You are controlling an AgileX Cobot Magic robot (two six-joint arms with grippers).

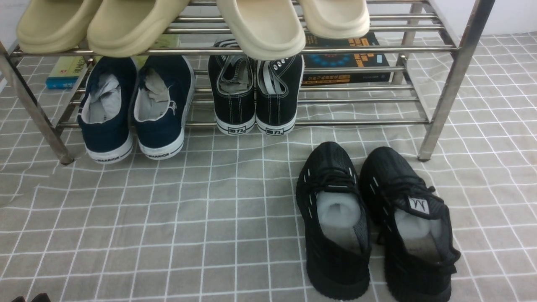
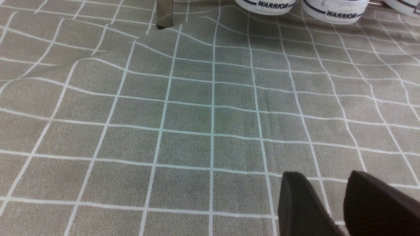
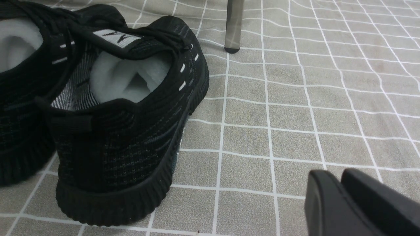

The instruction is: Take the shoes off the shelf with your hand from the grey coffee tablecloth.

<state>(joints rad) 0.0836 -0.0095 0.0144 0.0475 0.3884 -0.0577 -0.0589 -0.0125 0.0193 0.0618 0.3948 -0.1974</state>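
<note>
Grey coffee tablecloth (image 1: 168, 218) noted across the whole surface: taupe weave, thin white grid, rippled near the left edge. Pale wall visible beyond the far edge. Shelf (image 1: 444, 84) of steel rods standing along the far edge, legs on the cloth. Shoes (image 1: 373, 222) found off the shelf, side by side on the cloth toward the near right corner, heels toward the near edge, pale stuffing inside, a white tongue tag on one. Lower tier: navy pair (image 1: 134, 109) lettered "WARRIOR" at the heel; black canvas pair (image 1: 256, 94) with small heel labels, unreadable. Beige slippers (image 1: 188, 23) on top. Books (image 1: 346, 58) behind, titles illegible. Left gripper (image 2: 341, 203): jaws slightly parted, holding nothing. Right gripper (image 3: 347, 200): jaws nearly together, holding nothing, near the shoes.
</note>
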